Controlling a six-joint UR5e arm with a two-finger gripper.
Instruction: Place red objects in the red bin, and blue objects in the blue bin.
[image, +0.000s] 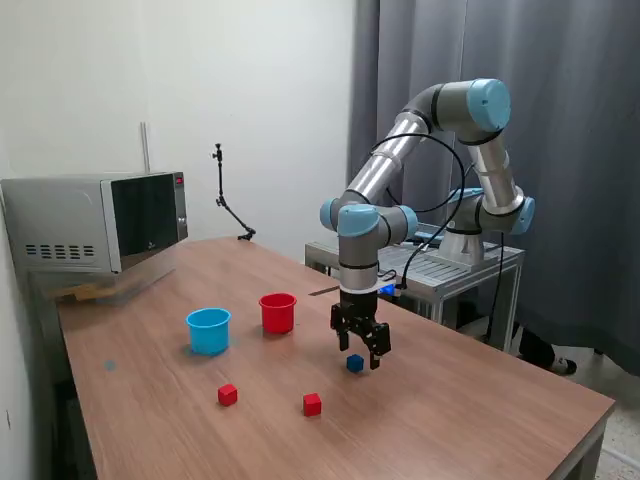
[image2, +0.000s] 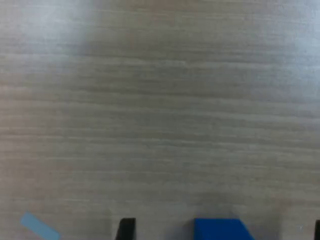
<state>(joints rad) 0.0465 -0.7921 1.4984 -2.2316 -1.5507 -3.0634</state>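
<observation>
Blue cube (image: 355, 363) sits on the wooden bench (image: 480, 400), between the spread fingers of the claw (image: 361, 352), which hangs low over it with its tips near the bench top; whether the fingers touch the cube cannot be told. In the wrist view the cube (image2: 220, 229) shows at the picture's edge with one dark fingertip (image2: 126, 229) apart from it, so the claw stands apart and holds nothing. The arm (image: 400, 150) rises from a base on a metal stand (image: 450, 265) at the far right of the exterior view, arches up to a high elbow and comes down with the wrist pointing straight at the bench. Only one blue cube is in sight. Two red cubes lie nearer the camera: one (image: 312, 404) just near-left of the claw, the other (image: 228, 395) further to the exterior view's left. The red cup (image: 277, 312) stands upright beyond the claw on its left, and the blue cup (image: 208, 330) stands upright just left of the red one, the two apart. A microwave (image: 95, 222) sits at the far left end of the bench. A small strip of pale blue tape (image2: 39, 226) lies on the wood in the wrist view.
</observation>
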